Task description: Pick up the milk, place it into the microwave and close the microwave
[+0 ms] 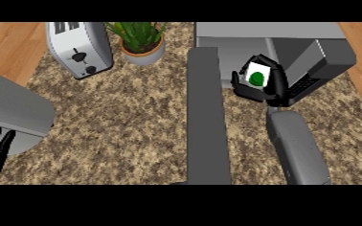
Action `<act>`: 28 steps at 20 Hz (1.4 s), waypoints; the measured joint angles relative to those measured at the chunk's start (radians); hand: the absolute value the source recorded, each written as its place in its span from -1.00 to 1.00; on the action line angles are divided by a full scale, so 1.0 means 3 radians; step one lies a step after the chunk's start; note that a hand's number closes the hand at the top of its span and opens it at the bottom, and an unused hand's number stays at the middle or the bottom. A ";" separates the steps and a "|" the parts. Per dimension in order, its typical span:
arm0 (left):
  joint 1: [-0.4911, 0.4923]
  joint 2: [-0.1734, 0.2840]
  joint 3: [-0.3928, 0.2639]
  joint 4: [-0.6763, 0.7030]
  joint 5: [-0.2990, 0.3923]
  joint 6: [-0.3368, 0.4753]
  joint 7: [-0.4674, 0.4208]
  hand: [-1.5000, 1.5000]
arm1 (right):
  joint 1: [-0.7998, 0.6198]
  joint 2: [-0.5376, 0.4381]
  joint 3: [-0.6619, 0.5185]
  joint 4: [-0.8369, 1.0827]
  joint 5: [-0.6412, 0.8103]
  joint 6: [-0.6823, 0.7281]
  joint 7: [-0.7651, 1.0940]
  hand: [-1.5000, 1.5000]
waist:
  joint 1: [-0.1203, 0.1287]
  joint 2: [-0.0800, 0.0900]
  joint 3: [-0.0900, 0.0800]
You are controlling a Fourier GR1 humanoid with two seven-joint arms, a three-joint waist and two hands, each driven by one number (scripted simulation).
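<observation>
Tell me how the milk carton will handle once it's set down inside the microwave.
The milk carton looks boxy with flat faces, so it probably won't roll. It seems taller than wide, so it may tip if released tilted. The right robot hand curls round it without visible denting, suggesting it is fairly stiff.

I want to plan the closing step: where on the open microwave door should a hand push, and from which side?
Push the microwave door on its outer left face near the free end, coming from the left: it swings out toward the viewer, hinged at the microwave.
</observation>
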 measured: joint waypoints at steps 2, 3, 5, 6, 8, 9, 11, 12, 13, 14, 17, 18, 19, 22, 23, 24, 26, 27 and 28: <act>-0.0061 -0.0012 -0.0032 0.0028 -0.0041 0.0023 0.0024 -1.00 | -0.0257 -0.0039 -0.0077 0.0375 0.0005 -0.0018 -0.0105 1.00 | 0.0013 0.0006 0.0000; -0.0082 0.0000 -0.0018 0.0054 -0.0039 0.0013 0.0020 -1.00 | -0.0357 -0.0073 -0.0114 0.0556 0.0010 -0.0018 -0.0176 1.00 | 0.0016 0.0008 0.0001; -0.0081 0.0033 0.0007 0.0072 0.0024 -0.0032 0.0036 -1.00 | -0.0620 -0.0123 -0.0194 0.0883 0.0008 -0.0042 -0.0253 1.00 | 0.0038 0.0015 0.0002; -0.0066 0.0035 0.0004 0.0040 0.0046 -0.0042 0.0057 -1.00 | -0.0729 -0.0140 -0.0231 0.1055 0.0013 -0.0061 -0.0311 1.00 | 0.0052 0.0019 0.0002; -0.0105 0.0069 0.0031 0.0072 0.0087 -0.0056 0.0073 -1.00 | -0.0917 -0.0195 -0.0295 0.1362 0.0027 -0.0084 -0.0447 1.00 | 0.0072 0.0028 0.0003; -0.0133 0.0084 0.0034 0.0109 0.0089 -0.0078 0.0059 -1.00 | -0.1018 -0.0227 -0.0328 0.1497 0.0033 -0.0109 -0.0472 1.00 | 0.0086 0.0036 0.0003; -0.0188 0.0105 0.0036 0.0175 0.0097 -0.0104 0.0045 -1.00 | -0.1180 -0.0251 -0.0365 0.1721 0.0068 -0.0201 -0.0558 1.00 | 0.0113 0.0051 0.0004; -0.0210 0.0093 0.0014 0.0182 0.0075 -0.0101 0.0041 -1.00 | -0.1262 -0.0283 -0.0392 0.1821 0.0071 -0.0213 -0.0581 1.00 | 0.0127 0.0058 0.0004; -0.0254 0.0094 0.0002 0.0195 0.0063 -0.0087 0.0049 -1.00 | -0.1336 -0.0319 -0.0412 0.1909 0.0079 -0.0228 -0.0602 1.00 | 0.0133 0.0062 0.0005; -0.0248 0.0069 -0.0032 0.0172 0.0045 -0.0083 0.0056 -1.00 | -0.1411 -0.0345 -0.0423 0.1989 0.0096 -0.0262 -0.0608 1.00 | 0.0146 0.0066 0.0005; -0.0273 0.0069 -0.0055 0.0179 0.0034 -0.0112 0.0034 -1.00 | -0.1559 -0.0420 -0.0435 0.2180 0.0162 -0.0397 -0.0660 1.00 | 0.0198 0.0089 0.0006; -0.0299 0.0077 -0.0057 0.0194 0.0032 -0.0116 0.0032 -1.00 | -0.1599 -0.0446 -0.0429 0.2237 0.0193 -0.0442 -0.0669 1.00 | 0.0208 0.0095 0.0006; -0.0318 0.0080 -0.0060 0.0197 0.0022 -0.0113 0.0031 -1.00 | -0.1638 -0.0463 -0.0431 0.2287 0.0212 -0.0498 -0.0678 1.00 | 0.0221 0.0102 0.0007; -0.0355 0.0072 -0.0113 0.0200 -0.0002 -0.0119 0.0049 -1.00 | -0.1742 -0.0509 -0.0446 0.2421 0.0252 -0.0626 -0.0662 1.00 | 0.0273 0.0129 0.0008; -0.0388 0.0066 -0.0132 0.0199 -0.0023 -0.0106 0.0050 -1.00 | -0.1773 -0.0518 -0.0461 0.2455 0.0252 -0.0674 -0.0653 1.00 | 0.0285 0.0139 0.0009; -0.0402 0.0064 -0.0144 0.0199 -0.0044 -0.0103 0.0049 -1.00 | -0.1811 -0.0533 -0.0490 0.2484 0.0236 -0.0711 -0.0629 1.00 | 0.0303 0.0148 0.0010; -0.0431 0.0065 -0.0161 0.0193 -0.0094 -0.0090 0.0048 -1.00 | -0.1844 -0.0558 -0.0550 0.2530 0.0206 -0.0828 -0.0612 1.00 | 0.0332 0.0166 0.0012; -0.0461 0.0074 -0.0164 0.0196 -0.0105 -0.0080 0.0058 -1.00 | -0.1878 -0.0566 -0.0584 0.2554 0.0189 -0.0925 -0.0569 1.00 | 0.0343 0.0175 0.0012; -0.0471 0.0075 -0.0170 0.0201 -0.0122 -0.0081 0.0053 -1.00 | -0.1890 -0.0583 -0.0618 0.2572 0.0172 -0.1023 -0.0549 1.00 | 0.0356 0.0183 0.0012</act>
